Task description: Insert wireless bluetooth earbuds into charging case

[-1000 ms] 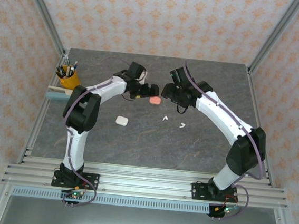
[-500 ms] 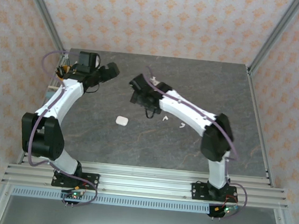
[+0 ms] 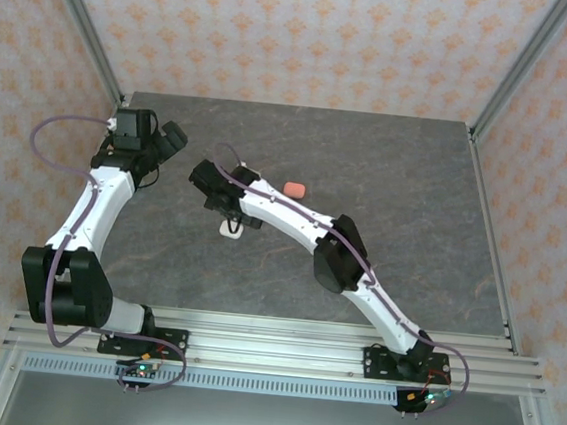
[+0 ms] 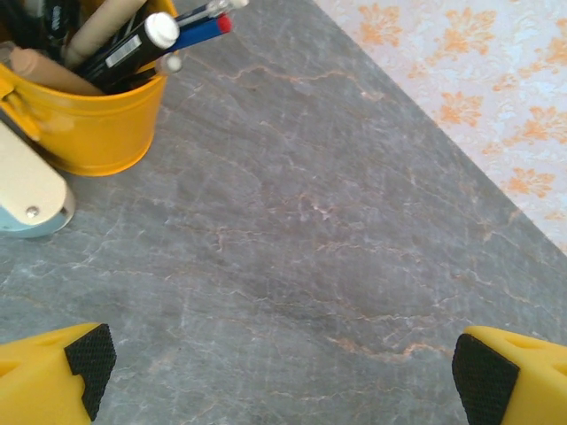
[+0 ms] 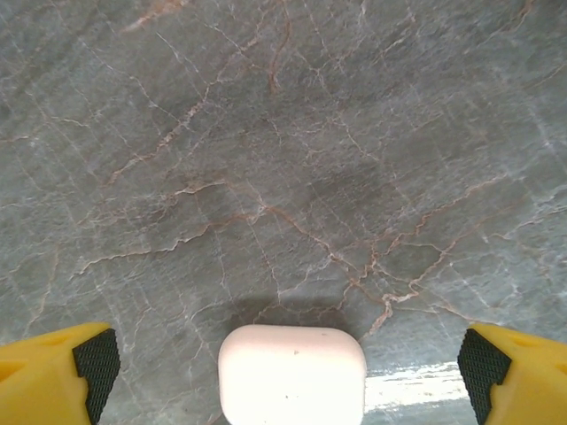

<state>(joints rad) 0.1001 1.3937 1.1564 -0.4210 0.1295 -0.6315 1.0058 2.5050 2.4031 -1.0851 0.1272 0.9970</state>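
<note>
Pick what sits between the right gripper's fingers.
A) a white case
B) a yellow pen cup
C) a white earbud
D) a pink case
A: the right wrist view shows the white case lying on the table midway between the wide-open jaws of the right gripper, with neither pad touching it.

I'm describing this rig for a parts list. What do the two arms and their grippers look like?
Both the left arm and the right arm have white links joined by bulky black joints, with a purple cable running along each. The left gripper and right gripper have yellow fingers tipped with black textured pads.
</note>
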